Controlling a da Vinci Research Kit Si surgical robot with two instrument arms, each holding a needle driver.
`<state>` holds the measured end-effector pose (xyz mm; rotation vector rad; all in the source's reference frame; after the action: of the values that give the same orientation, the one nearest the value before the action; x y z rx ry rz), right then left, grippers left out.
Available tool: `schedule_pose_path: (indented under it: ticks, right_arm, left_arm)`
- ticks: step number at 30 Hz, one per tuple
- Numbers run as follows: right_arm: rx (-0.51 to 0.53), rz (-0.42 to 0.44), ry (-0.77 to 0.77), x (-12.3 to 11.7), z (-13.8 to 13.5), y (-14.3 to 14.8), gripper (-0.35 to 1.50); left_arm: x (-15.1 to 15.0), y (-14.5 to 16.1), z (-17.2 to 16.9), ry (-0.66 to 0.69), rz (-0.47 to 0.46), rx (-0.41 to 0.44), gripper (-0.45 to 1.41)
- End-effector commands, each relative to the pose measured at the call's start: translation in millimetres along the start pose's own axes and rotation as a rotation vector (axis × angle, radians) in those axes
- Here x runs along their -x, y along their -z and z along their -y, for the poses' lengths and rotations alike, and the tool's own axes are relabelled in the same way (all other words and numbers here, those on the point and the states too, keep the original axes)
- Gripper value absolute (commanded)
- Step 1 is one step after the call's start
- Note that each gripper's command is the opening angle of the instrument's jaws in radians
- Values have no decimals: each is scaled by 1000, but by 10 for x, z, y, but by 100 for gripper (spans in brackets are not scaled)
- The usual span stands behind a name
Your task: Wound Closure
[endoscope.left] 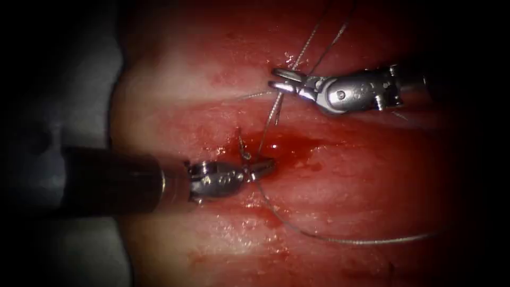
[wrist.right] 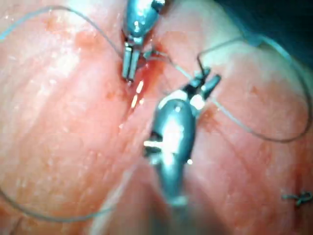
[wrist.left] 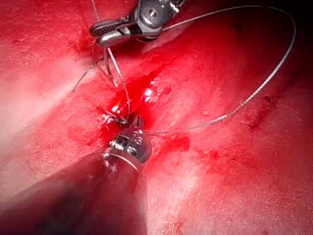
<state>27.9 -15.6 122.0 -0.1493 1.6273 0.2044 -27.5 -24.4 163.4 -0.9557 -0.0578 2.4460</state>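
Backdrop: moist pink-red pork-belly tissue (endoscope.left: 372, 180) fills the lit area, dark at the edges, with a pool of red fluid (endoscope.left: 287, 146) sitting in the cut at centre.

Endoscope view: your left arm's steel needle driver (endoscope.left: 261, 167) comes in from the left, tips at the cut and pinched on the thin grey braided thread (endoscope.left: 345, 240) beside a small knot. From there the thread loops down and out to the right. The right arm's steel needle driver (endoscope.left: 281, 79) sits above the cut, jaws slightly spread with strands crossing them; I can't tell if it grips. No needle that I can make out.

Left wrist view: the left tool (wrist.left: 134, 122) is clamped right at the fluid pool, and the thread (wrist.left: 274, 73) arcs wide over tissue.

Right wrist view: the right tool (wrist.right: 208, 83) has its jaws parted, with thread (wrist.right: 274, 137) trailing off.

Handling, my read: the thread is light, limp and slippery when wet, so grip close to the knot. The tissue is soft and tears easily. There's open room right of the cut; strands crowd the upper centre.
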Motion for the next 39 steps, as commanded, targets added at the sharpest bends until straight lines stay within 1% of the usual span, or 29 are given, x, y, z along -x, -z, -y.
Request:
schedule_pose_path:
  ticks: [1,10,12,14,18,22,27,31,32,39]
  right_arm:
    - [-6,-3,-2,6,6,-4,-35]
    - [-11,-12,-22,8,-8,-9,-35]
    - [-13,-14,-40,10,-11,-10,-35]
    - [-17,-15,-98,11,-15,-11,-35]
    - [-34,-22,-177,13,-9,-11,-35]
    - [-41,-24,-210,14,0,-11,-35]
    - [-44,-25,-266,11,-3,-12,-35]
    - [-54,-19,-361,11,-1,-12,-35]
    - [-63,-11,-418,11,2,-12,-35]
    - [-92,13,-545,9,21,-13,-35]
  left_arm:
    - [6,-6,-11,3,1,4,9]
    - [5,-5,-9,4,1,5,9]
    - [5,-5,-9,4,1,5,9]
    - [5,-5,-9,4,1,5,9]
    - [5,-4,-9,4,1,6,9]
    - [4,-3,-8,5,2,5,9]
    - [5,-2,-7,5,2,6,9]
    - [4,-1,-6,5,3,4,9]
    - [4,-1,-6,5,3,4,9]
    - [4,2,-4,6,4,2,9]
